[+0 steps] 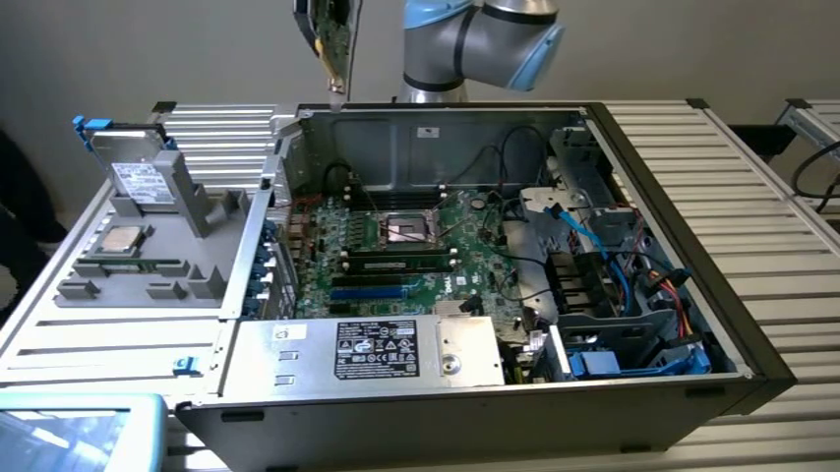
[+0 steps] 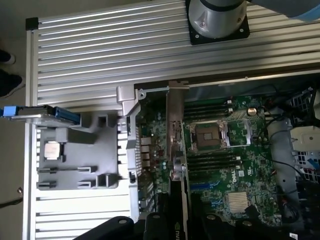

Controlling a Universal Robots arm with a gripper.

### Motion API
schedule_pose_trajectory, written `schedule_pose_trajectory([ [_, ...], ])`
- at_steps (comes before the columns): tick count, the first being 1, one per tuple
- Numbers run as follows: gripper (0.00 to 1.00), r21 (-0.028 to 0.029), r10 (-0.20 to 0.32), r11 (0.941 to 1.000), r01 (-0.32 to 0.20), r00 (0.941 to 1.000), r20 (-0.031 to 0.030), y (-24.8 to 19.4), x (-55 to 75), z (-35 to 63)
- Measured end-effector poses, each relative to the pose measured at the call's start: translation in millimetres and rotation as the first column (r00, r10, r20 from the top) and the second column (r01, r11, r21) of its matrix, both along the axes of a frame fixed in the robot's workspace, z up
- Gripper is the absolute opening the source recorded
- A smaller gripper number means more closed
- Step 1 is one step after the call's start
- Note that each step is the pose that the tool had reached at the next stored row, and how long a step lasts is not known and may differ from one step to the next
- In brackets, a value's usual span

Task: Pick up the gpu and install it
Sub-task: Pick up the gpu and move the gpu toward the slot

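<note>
1. Green board with a silver metal bracket: the gpu [image 1: 330, 44] hangs in the air above the rear wall of the open computer case [image 1: 393, 147], with its bracket end pointing down and well clear of everything inside
2. The gripper [image 2: 176, 222] is clenched on the gpu; seen from the wrist, the card runs edge-on away from the black fingers [image 2: 152, 226], with the bracket at its far end
3. From the wrist, the card lines up over the strip of motherboard [image 1: 453, 285] between the empty processor socket [image 1: 407, 231] and the case wall that faces the grey fixture [image 1: 145, 265]
4. The arm [image 1: 479, 39], grey with pale blue joint caps, stands behind the case, towards the exterior view's right of the gpu
5. One dark memory stick sits in its slot just in front of the socket, and a silver power supply [image 1: 381, 349] with a black label fills the near corner of the case
6. On the exterior view's left, the grey fixture rests on the slatted aluminium table [image 1: 774, 226] beside the case; a square processor [image 1: 125, 239] lies flat in it and a hard drive [image 1: 138, 177] stands upright at its back
7. Blue and orange cables [image 1: 630, 246] run through the drive bay on the exterior view's right
</note>
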State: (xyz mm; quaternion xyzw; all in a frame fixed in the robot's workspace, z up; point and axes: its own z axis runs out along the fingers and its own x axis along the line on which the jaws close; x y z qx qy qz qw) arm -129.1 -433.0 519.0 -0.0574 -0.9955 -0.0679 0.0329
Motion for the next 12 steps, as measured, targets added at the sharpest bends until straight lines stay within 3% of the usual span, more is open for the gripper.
schedule_pose_trajectory([
  [6,0.29,-0.0001,0.0,1.0,0.0,1.0,-0.0075,-2.2,25.7,0.1],
  [10,0.29,0.0,0.0,1.0,0.0,1.0,-0.0092,-2.5,26.7,0.0],
  [12,0.29,0.0001,0.0,1.0,0.0,1.0,-0.0094,-2.5,33.2,-0.2],
])
